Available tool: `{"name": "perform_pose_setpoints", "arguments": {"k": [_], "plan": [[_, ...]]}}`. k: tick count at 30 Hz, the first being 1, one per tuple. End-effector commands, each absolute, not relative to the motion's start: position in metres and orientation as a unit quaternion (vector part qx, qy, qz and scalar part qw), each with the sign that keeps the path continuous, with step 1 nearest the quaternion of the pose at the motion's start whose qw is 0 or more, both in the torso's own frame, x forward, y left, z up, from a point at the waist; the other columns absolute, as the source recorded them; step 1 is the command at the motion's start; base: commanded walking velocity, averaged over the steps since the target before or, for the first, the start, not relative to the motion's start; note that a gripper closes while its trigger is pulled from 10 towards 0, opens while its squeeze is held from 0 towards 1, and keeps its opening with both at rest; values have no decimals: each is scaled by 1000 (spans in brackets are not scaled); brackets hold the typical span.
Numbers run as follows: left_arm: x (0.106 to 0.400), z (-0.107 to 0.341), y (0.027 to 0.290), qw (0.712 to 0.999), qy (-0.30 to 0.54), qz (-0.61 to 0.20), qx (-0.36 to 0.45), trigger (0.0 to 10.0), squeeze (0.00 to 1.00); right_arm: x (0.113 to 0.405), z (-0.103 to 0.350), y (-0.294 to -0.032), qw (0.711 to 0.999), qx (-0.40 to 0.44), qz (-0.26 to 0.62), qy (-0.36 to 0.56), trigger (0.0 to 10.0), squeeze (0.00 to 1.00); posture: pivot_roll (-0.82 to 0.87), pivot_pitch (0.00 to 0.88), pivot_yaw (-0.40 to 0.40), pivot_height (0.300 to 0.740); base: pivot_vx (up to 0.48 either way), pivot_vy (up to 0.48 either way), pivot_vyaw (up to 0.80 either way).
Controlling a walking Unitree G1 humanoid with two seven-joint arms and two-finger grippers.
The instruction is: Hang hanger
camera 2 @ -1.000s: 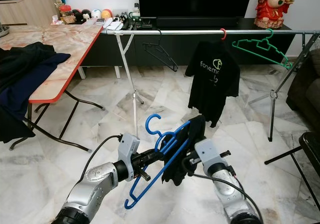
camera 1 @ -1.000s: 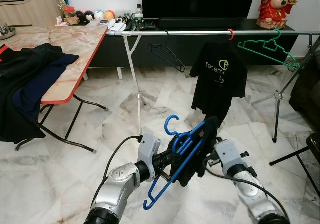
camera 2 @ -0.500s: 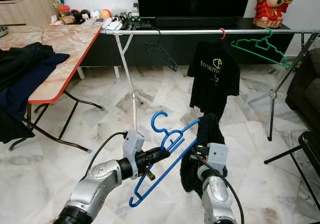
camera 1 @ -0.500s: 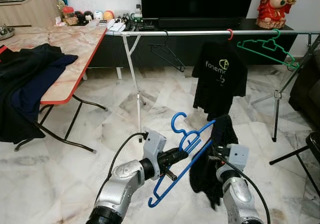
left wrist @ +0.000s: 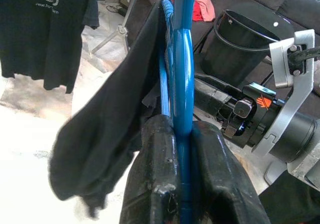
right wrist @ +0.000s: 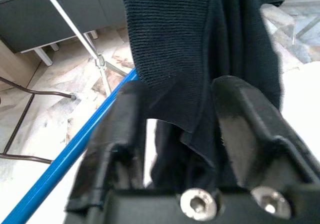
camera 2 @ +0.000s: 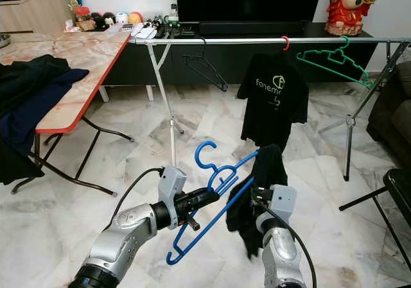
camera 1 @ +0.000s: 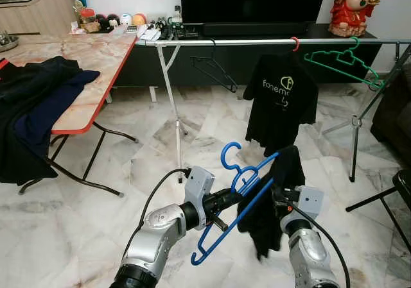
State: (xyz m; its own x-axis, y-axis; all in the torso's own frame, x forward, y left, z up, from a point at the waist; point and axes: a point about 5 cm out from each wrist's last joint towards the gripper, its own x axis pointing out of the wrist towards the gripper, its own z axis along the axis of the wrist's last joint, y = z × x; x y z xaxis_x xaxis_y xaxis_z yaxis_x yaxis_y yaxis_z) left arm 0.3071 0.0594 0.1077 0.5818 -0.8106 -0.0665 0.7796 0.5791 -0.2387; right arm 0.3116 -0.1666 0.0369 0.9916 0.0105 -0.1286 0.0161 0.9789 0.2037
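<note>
While you still have the rail (camera 1: 257, 42) well ahead of you and higher than both arms, the relation to watch is between it and the blue hanger (camera 1: 239, 204). The hanger sits low and short of the rail, nearer you than the rail's left leg. Its long axis runs on a slant, lower end toward you and to the left, upper end toward the rail, and its hook curls upward at the top, pointing the rail's way.

Your left gripper (left wrist: 177, 184) is clenched on the hanger's blue bar; in the left wrist view the two black fingers press it from either side. That arm carries the hanger, so it is the one to do the reaching.

Your right gripper (right wrist: 180, 129) is at the hanger's upper end, where a black garment (camera 1: 273, 198) drapes over the blue arm and hangs down. In the right wrist view its fingers stand apart with the dark cloth between them, parted rather than pinching, as far as you can judge.

On the rail, a black hanger (camera 1: 215, 70) hangs near the left leg, a black T-shirt (camera 1: 282, 102) near the middle and a green hanger (camera 1: 343, 63) toward the right. The bare stretch between the black hanger and the T-shirt looks like your most direct target.
</note>
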Motion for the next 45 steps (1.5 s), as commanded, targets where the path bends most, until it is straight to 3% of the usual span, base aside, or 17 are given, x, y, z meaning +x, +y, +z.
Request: {"name": "perform_pose_setpoints", "arguments": {"k": [1,26,27,30,37,45], "plan": [[309,124,55,879,49,-465,-96,10000,0,310,33,-166,992,101,2,77,10000,1000,70,48,-1,740,0,0,0],[309,124,55,879,49,-465,-96,10000,0,310,33,-167,992,100,2,78,10000,1000,70,48,-1,740,0,0,0],[309,126,54,877,46,-468,-96,10000,0,310,31,-168,994,44,16,95,10000,0,76,56,-3,740,0,0,0],[308,128,52,875,43,-473,-96,10000,0,307,32,-173,995,-28,34,85,10000,0,75,57,-2,740,0,0,0],[308,128,51,873,44,-475,-98,10000,0,301,38,-185,999,1,-3,33,10000,0,71,56,0,740,0,0,0],[309,129,52,874,43,-474,-98,10000,0,284,14,-192,995,-17,-15,93,10000,0,74,56,-2,740,0,0,0]]}}
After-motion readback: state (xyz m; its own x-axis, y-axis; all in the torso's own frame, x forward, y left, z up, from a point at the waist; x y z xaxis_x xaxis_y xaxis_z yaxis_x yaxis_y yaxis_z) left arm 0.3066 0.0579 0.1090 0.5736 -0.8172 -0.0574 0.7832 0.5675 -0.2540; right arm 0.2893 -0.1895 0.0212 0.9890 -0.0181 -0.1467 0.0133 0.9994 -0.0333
